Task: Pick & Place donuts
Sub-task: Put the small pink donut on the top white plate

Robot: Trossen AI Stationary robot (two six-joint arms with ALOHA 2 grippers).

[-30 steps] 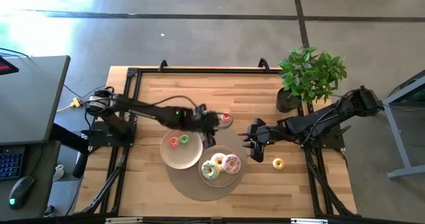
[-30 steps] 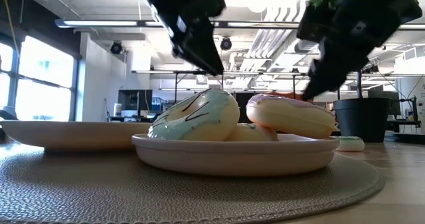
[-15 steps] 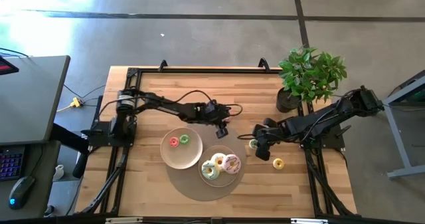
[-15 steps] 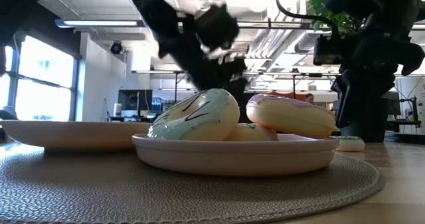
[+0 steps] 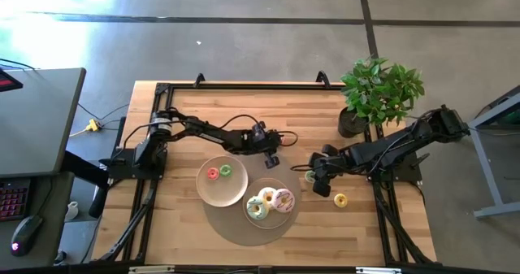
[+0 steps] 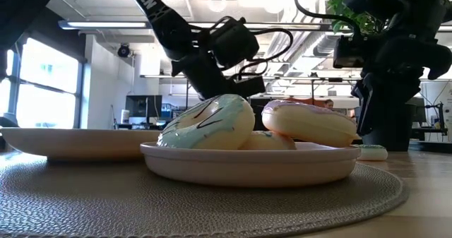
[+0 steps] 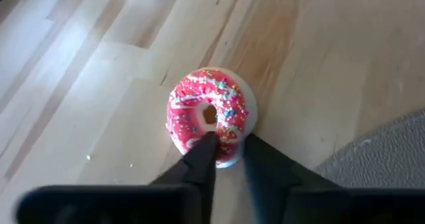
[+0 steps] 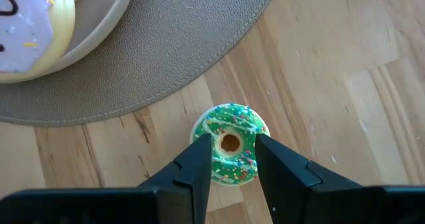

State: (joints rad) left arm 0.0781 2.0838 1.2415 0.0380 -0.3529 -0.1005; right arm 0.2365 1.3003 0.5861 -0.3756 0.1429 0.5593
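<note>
My left gripper [image 5: 272,157] is past the far edge of the round mat, shut on a red mini donut [image 7: 209,114] with sprinkles. My right gripper [image 5: 312,176] is just right of the mat, part open above a green mini donut [image 8: 230,143] that lies flat on the table and shows low in the low view [image 6: 372,152]. A yellow mini donut [image 5: 340,199] lies on the table right of it. A red mini donut [image 5: 213,173] and a green one [image 5: 225,170] lie on the left plate [image 5: 219,194]. Three large donuts [image 5: 270,201] sit on the plate on the mat. My left gripper holds the red mini donut by the near part of its ring [image 7: 222,144], one fingertip [image 7: 206,144] at the hole and the other outside the rim. The fingers come from above. The donut is tilted, showing its pale underside; I cannot tell whether it is clear of the table. My right gripper has its two fingers open above the green mini donut; their tips [image 8: 202,147] cover the ring on either side of the hole [image 8: 230,143]. The fingers come from above. The donut lies flat on the table.
The grey round mat [image 5: 236,229] lies at the table's near middle, under the donut plate. A potted plant [image 5: 378,91] stands at the far right corner. A black frame rail [image 5: 244,85] runs along the table's far edge.
My left gripper has gone toward the table's right edge, from beside the left plate to the red mini donut, and closed in on it. My right gripper has come down over the green mini donut and has kept still for the last half second.
</note>
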